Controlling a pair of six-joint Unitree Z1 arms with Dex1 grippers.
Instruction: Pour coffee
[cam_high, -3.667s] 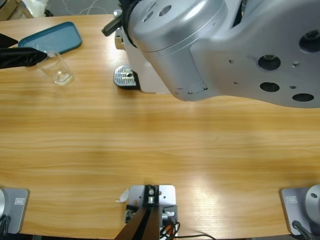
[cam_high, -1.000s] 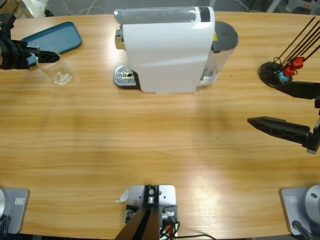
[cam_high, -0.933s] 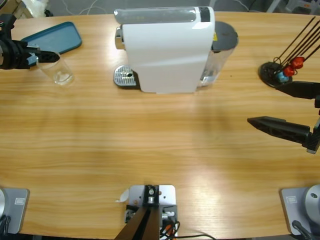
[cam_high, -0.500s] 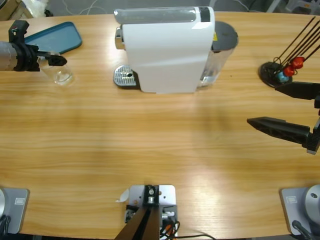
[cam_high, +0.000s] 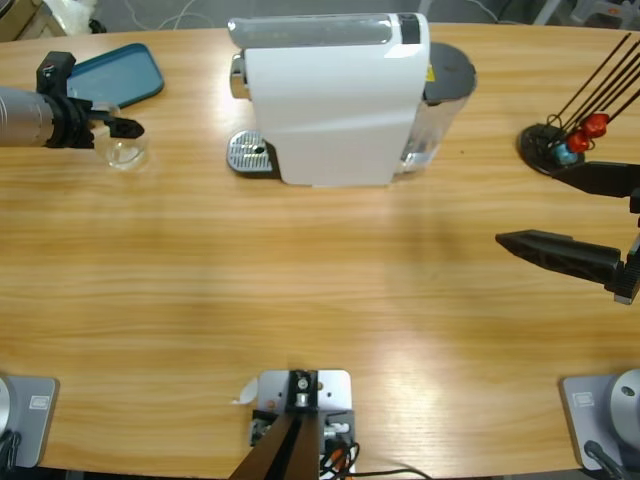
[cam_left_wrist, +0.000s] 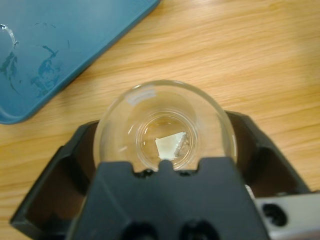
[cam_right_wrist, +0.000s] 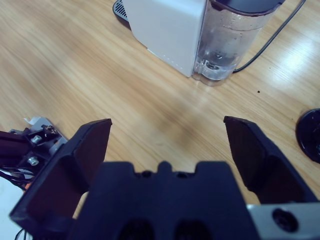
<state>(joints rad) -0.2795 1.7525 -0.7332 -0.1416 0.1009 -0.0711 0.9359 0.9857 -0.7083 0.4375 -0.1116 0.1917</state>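
A clear glass (cam_high: 124, 152) stands upright at the table's far left, in front of the blue tray. No amber-brown coffee shows in it; in the left wrist view the glass (cam_left_wrist: 165, 131) looks empty apart from a pale glint on its bottom. My left gripper (cam_high: 122, 135) comes in from the left edge, closing, one jaw on each side of the glass (cam_left_wrist: 162, 125). The white coffee machine (cam_high: 335, 100) stands at the back middle. My right gripper (cam_high: 528, 208) hovers open near the right edge, holding nothing (cam_right_wrist: 167, 127).
A blue tray (cam_high: 110, 75) lies behind the glass. The machine's metal drip grate (cam_high: 250, 153) juts out at its left, and its clear water tank (cam_right_wrist: 232, 35) is on its right. A black capsule stand (cam_high: 560, 140) with red and blue capsules sits at the far right.
The left arm has slid right and rolled its wrist, bringing its jaws around the glass. The large elbow that covered the machine has gone. The right gripper has moved into view and opened.
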